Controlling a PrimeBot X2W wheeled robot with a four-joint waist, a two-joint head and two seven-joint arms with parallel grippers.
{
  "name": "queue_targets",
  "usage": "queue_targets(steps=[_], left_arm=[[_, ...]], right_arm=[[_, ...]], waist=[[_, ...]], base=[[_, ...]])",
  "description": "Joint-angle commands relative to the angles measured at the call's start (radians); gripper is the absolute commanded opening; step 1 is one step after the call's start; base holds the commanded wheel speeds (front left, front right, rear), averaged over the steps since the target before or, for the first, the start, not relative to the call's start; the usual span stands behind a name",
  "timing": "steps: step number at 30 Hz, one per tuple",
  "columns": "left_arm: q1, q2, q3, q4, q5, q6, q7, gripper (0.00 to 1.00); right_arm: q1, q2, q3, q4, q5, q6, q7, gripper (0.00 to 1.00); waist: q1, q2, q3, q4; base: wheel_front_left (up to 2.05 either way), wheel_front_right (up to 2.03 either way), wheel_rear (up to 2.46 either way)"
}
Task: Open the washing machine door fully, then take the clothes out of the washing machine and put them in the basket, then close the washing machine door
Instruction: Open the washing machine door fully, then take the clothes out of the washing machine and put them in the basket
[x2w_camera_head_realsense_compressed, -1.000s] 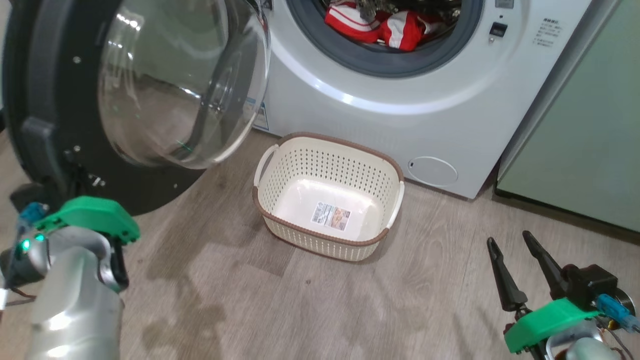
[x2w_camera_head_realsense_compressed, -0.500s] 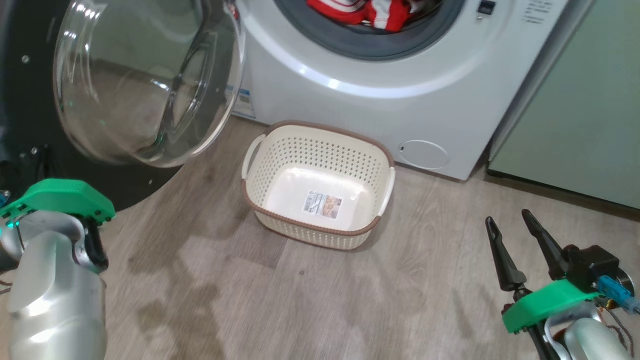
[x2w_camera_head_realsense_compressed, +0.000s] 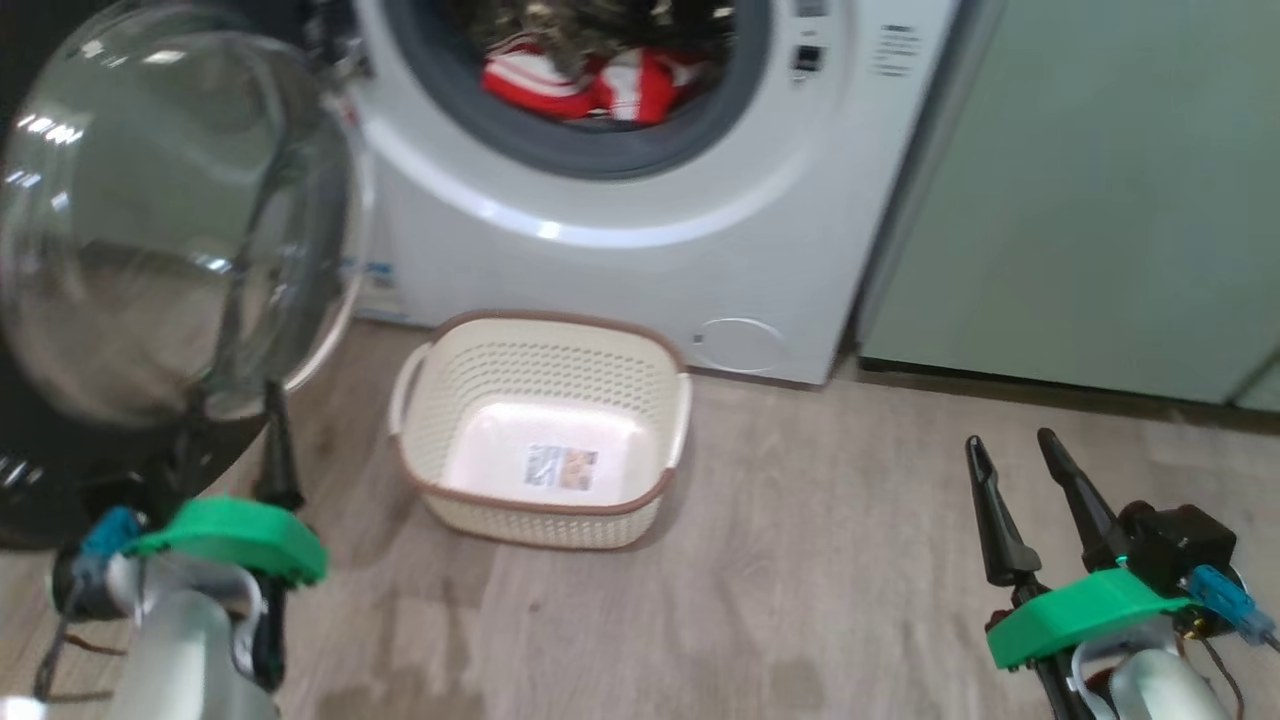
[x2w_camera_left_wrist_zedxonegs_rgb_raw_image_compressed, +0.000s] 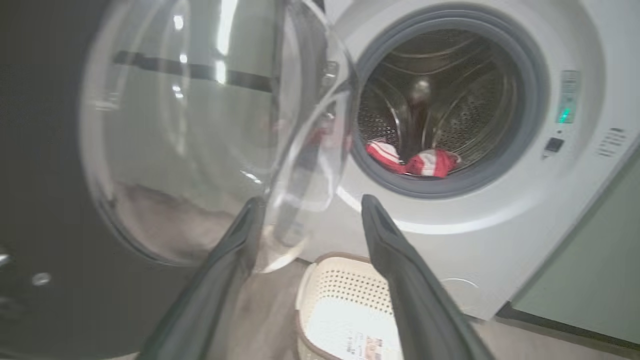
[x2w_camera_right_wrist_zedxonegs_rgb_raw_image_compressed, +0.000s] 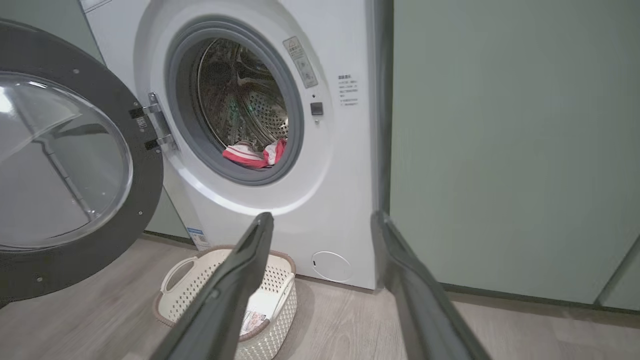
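Note:
The washing machine door (x2w_camera_head_realsense_compressed: 170, 220) stands swung wide at the left, its glass bowl facing me. My left gripper (x2w_camera_head_realsense_compressed: 232, 400) is open just below the bowl. In the left wrist view the door's glass (x2w_camera_left_wrist_zedxonegs_rgb_raw_image_compressed: 200, 135) overlaps the left finger of that gripper (x2w_camera_left_wrist_zedxonegs_rgb_raw_image_compressed: 311, 200); I cannot tell whether they touch. The red and white clothes (x2w_camera_head_realsense_compressed: 590, 85) lie at the front of the washing machine's (x2w_camera_head_realsense_compressed: 620, 260) drum, as the wrist views show (x2w_camera_left_wrist_zedxonegs_rgb_raw_image_compressed: 415, 160) (x2w_camera_right_wrist_zedxonegs_rgb_raw_image_compressed: 252, 155). The cream basket (x2w_camera_head_realsense_compressed: 520, 370) sits on the floor before the machine with no clothes in it. My right gripper (x2w_camera_head_realsense_compressed: 1010, 442) is open at the lower right, holding nothing (x2w_camera_right_wrist_zedxonegs_rgb_raw_image_compressed: 322, 217).
Pale green cabinets (x2w_camera_head_realsense_compressed: 1080, 200) stand right of the machine (x2w_camera_right_wrist_zedxonegs_rgb_raw_image_compressed: 500, 150). A small round white flap (x2w_camera_head_realsense_compressed: 738, 345) sits low on the washer's front. Wood-look floor (x2w_camera_head_realsense_compressed: 800, 560) stretches between the basket and my right gripper.
The head camera has shifted, so the scene sits further left. My left gripper has come off the door's black rim, and its fingers now point up under the glass bowl.

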Motion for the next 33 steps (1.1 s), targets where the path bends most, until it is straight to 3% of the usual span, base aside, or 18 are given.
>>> queue_targets(steps=[1, 9, 13, 33], left_arm=[[-0.010, 0.022, 0.006, -0.051, -0.005, -0.007, -0.007, 1.00], [0.082, 0.027, -0.086, -0.115, -0.050, -0.015, -0.007, 1.00], [0.108, 0.032, -0.087, -0.137, -0.056, -0.015, -0.007, 1.00], [0.119, 0.034, -0.079, -0.111, -0.041, -0.015, -0.007, 1.00]], right_arm=[[-0.016, -0.002, 0.007, -0.037, -0.009, 0.007, -0.009, 1.00], [-0.003, 0.018, -0.022, -0.046, -0.026, 0.007, -0.009, 1.00], [0.010, 0.019, -0.020, -0.049, -0.027, 0.007, -0.009, 1.00], [0.033, 0.030, -0.039, -0.052, -0.031, 0.007, -0.009, 1.00]], waist=[[0.0000, 0.0000, -0.019, -0.058], [0.0000, 0.0000, -0.038, -0.155], [0.0000, 0.0000, -0.046, -0.189], [0.0000, 0.0000, -0.057, -0.223]], base=[[0.00, 0.00, 0.00], [0.00, 0.00, 0.00], [0.00, 0.00, 0.00], [0.00, 0.00, 0.00]])
